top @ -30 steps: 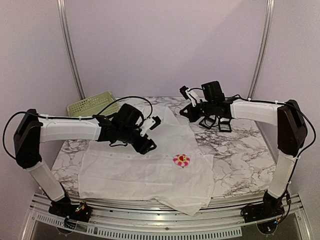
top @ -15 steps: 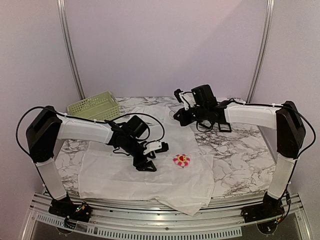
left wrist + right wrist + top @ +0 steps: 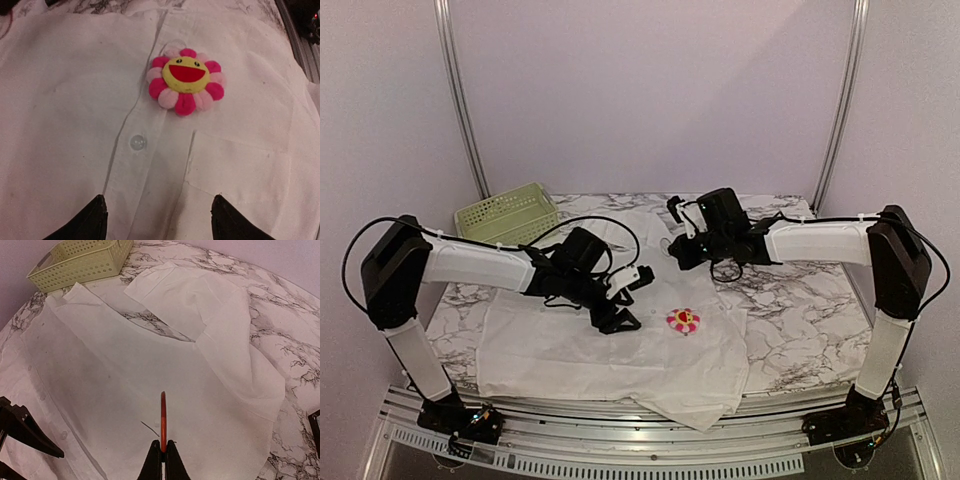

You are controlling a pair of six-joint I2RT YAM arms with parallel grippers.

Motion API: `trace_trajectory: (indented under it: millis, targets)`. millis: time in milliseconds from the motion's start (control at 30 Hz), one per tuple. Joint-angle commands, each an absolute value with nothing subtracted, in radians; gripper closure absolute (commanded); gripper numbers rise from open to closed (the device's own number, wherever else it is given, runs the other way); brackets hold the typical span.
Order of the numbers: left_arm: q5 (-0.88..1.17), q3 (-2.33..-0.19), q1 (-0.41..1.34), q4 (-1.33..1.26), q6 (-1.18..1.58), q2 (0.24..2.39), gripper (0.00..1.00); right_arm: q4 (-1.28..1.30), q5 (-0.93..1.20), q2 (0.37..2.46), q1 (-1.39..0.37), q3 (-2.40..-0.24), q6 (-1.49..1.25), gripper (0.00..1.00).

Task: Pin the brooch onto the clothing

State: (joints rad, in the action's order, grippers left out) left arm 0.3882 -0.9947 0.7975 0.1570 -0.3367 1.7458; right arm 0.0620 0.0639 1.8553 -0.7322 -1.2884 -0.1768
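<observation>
Marble table (image 3: 800,320), lilac walls (image 3: 650,100); shirt (image 3: 570,350) w/ brooch (image 3: 683,320); L hand (image 3: 158,202) wide apart, empty; R hand (image 3: 163,450) closed.

Scene was robotics lab: marble-look table (image 3: 800,320) beneath robot arms (image 3: 470,262), aluminium posts (image 3: 460,100) and lilac walls (image 3: 650,100) behind, slotted rail (image 3: 650,440) at bases.

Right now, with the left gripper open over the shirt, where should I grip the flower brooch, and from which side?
Pinch the flower brooch across its petal rim, coming down from above with the left gripper. It lies flat on the white shirt, so only its round padded edge offers opposing sides; stay shallow, or you will likely catch fabric.
</observation>
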Motion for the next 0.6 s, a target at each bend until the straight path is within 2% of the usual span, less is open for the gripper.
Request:
trace_trajectory:
  millis: [0,133,267,567]
  targets:
    - [0.287,-1.108,0.777,0.023,-0.161,1.837,0.29,0.056,0.01,1.84,-0.725,-1.299,-0.126,1.0]
    - [0.061,-1.137,0.776,-0.07,-0.037,1.904,0.3,0.071,-0.039,1.859,-0.703,-1.302,-0.133,1.0]
    - [-0.088,-1.077,0.82,-0.062,0.019,1.92,0.34,0.08,-0.041,1.874,-0.678,-1.3,-0.177,1.0]
    - [-0.061,-0.882,0.887,-0.015,0.008,1.785,0.37,0.041,-0.043,1.872,-0.673,-1.267,-0.04,1.0]
